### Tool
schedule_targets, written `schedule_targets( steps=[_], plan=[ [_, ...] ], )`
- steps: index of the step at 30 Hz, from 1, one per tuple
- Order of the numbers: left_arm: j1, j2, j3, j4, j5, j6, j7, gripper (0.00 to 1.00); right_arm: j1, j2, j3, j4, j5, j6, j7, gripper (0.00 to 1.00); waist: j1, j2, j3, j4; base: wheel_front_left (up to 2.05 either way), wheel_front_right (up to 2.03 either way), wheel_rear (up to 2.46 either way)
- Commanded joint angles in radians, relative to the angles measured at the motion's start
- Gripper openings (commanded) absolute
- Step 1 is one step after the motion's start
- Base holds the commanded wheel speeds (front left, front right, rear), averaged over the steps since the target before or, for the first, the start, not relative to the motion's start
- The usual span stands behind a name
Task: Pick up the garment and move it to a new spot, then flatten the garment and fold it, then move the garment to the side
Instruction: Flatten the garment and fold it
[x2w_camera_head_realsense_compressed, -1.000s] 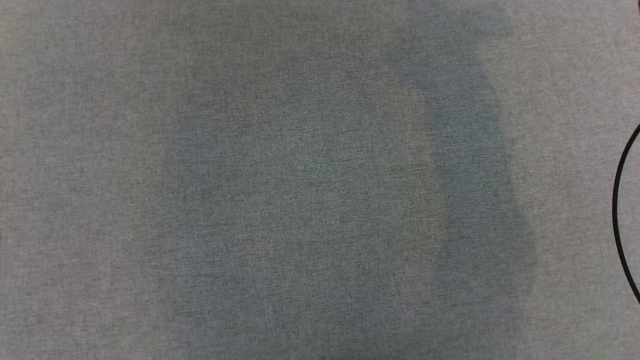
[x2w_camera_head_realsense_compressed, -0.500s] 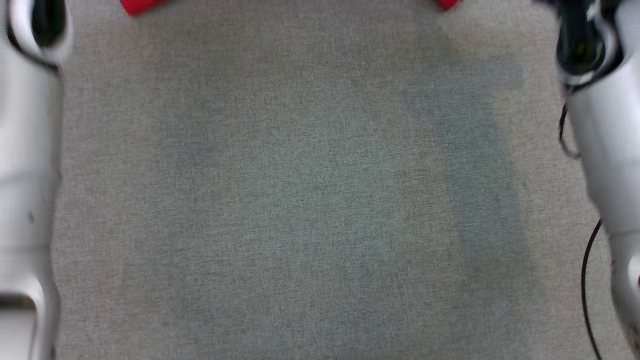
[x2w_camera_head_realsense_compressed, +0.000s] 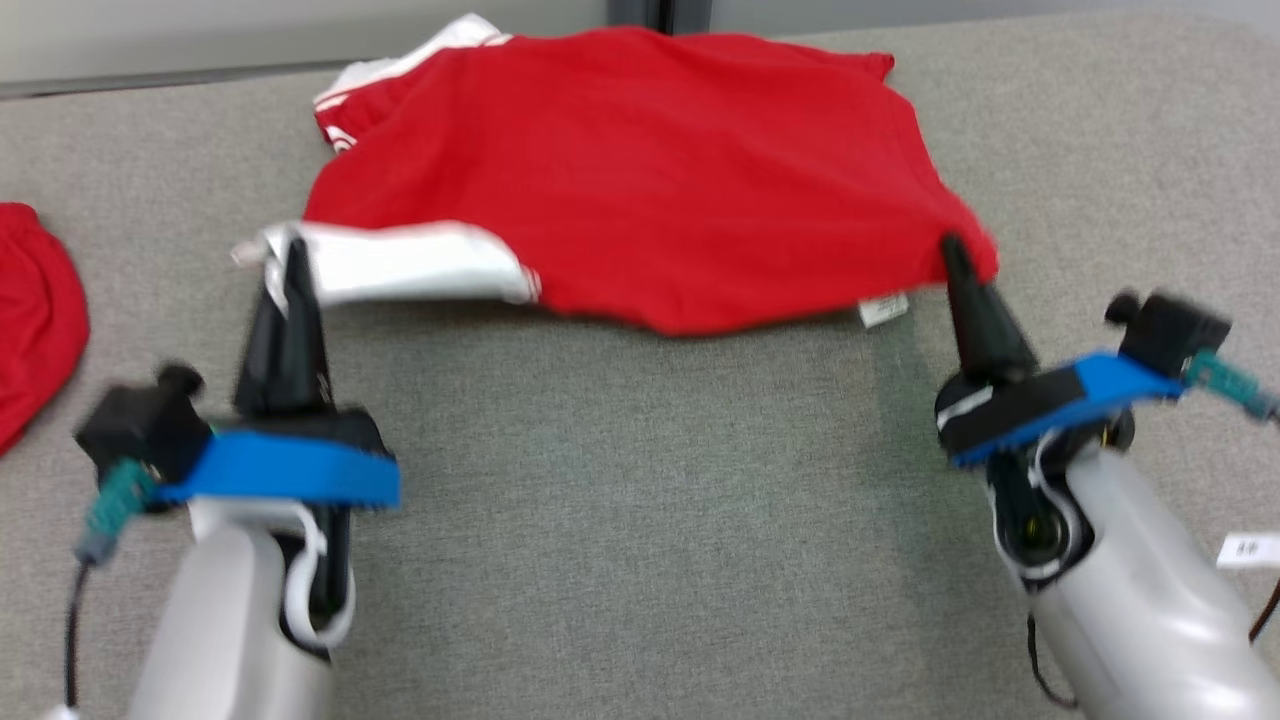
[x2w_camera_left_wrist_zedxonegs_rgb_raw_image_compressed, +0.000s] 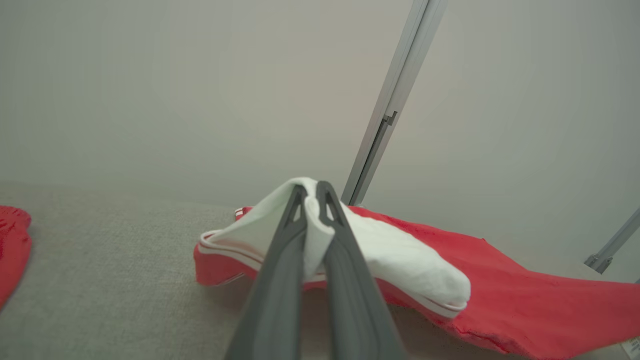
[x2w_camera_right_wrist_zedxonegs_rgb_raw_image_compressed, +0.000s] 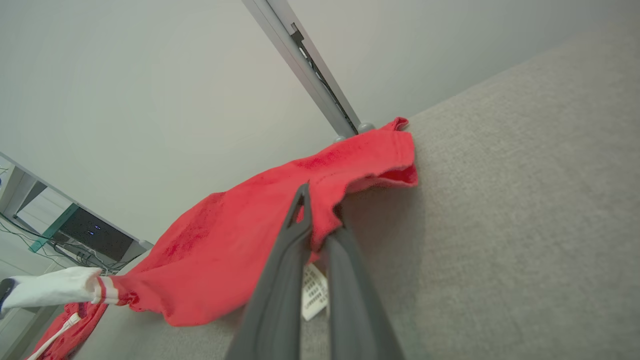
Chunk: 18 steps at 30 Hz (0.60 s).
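Here, from left to right across the grey, closely woven tabletop (x2w_camera_head_realsense_compressed: 640, 540):

1. Red cloth (x2w_camera_head_realsense_compressed: 30, 310). Matte, with a rounded edge, lying flat at the far left and cut off by the frame. It is well apart from the garment.

2. Left gripper (x2w_camera_head_realsense_compressed: 290, 262). Two long, dark, tapered fingers are closed together on the end of the white sleeve (x2w_camera_head_realsense_compressed: 400, 262). In the left wrist view, soft white knit is bunched between the fingers (x2w_camera_left_wrist_zedxonegs_rgb_raw_image_compressed: 280, 250). A blue band sits behind them. The pale, glossy forearm rises from the lower left, and the fingers point away from the robot.

3. Garment (x2w_camera_head_realsense_compressed: 640, 170). A red knit shirt with white sleeves trimmed in thin red stripes. It is spread wide at the far middle of the tabletop, with its back part resting near the rear edge. The near edge is raised and sags in a shallow curve between the two grippers.

4. Care label (x2w_camera_head_realsense_compressed: 884, 309). Small, white and rectangular, hanging from the near hem just beside the right gripper.

5. Right gripper (x2w_camera_head_realsense_compressed: 950, 250). Dark fingers are clamped on the red hem corner, with cloth folded over one fingertip in the right wrist view. The blue band and pale forearm rise from the lower right, leaning inward.

6. Paper tag (x2w_camera_head_realsense_compressed: 1250, 548). White and flat, at the right margin.

7. Metal post (x2w_camera_left_wrist_zedxonegs_rgb_raw_image_compressed: 390, 110). Grey and slender, standing behind the garment against a plain wall.
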Motion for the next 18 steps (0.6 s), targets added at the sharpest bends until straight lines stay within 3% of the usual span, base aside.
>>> schedule_targets(
  steps=[1,9,18],
  plan=[
    [0.080,-0.021,0.003,-0.017,0.015,-0.005,-0.004,0.00,0.076,-0.013,0.009,-0.020,0.017,0.000,0.000,0.00,0.0003,0.0001,-0.029,-0.001,0.00,0.00,0.00],
    [0.328,-0.086,0.035,-0.039,0.007,-0.014,-0.004,0.00,0.304,-0.019,-0.009,-0.038,0.072,0.000,0.000,0.00,0.0003,0.0001,-0.115,0.015,0.00,0.00,0.00],
    [0.507,-0.103,0.024,-0.063,0.000,-0.018,-0.004,0.00,0.490,-0.044,-0.041,-0.067,0.060,0.000,0.000,0.00,0.0003,0.0001,-0.213,0.031,0.00,0.00,0.00]
  ],
)
